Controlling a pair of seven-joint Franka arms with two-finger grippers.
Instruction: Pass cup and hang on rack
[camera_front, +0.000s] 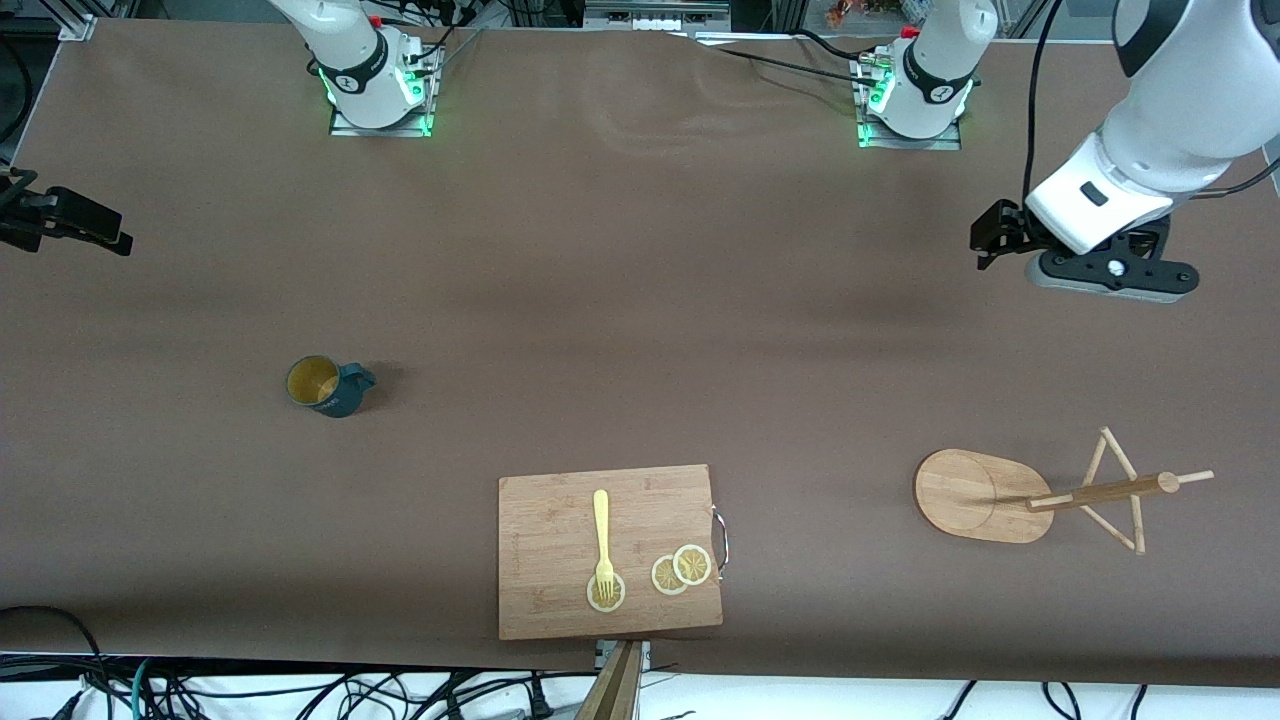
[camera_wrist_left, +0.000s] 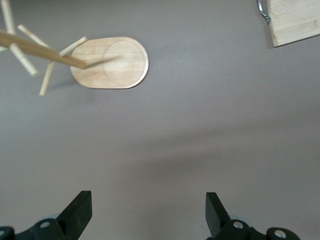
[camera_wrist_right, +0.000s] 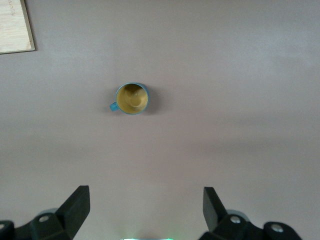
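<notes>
Two grippers are seen, both raised above the brown table (camera_front: 640, 250) and both empty. The left gripper (camera_wrist_left: 149, 212) is held high over bare tabletop at the left arm's end, its black fingers (camera_wrist_left: 80, 210) spread wide apart with nothing between them. The right gripper (camera_wrist_right: 146, 210) is held over bare tabletop at the right arm's end, its fingers (camera_wrist_right: 77, 207) likewise spread wide, nothing gripped.

The cup (camera_front: 327, 385) is found upright on the table toward the right arm's end, its yellowish inside showing and its handle turned toward the table's middle. It is untouched, well apart from either gripper.

The rack (camera_front: 1040, 495) is set toward the left arm's end, its oval base flat on the table and its post with crossing pegs seen slanting away from the base. No cup is hung on it.

A wooden cutting board (camera_front: 545, 560) is placed between cup and rack, nearer the front camera than both. On it are laid a yellow fork (camera_front: 602, 535) and three lemon slices (camera_front: 681, 570); the fork's tines rest on one slice.
</notes>
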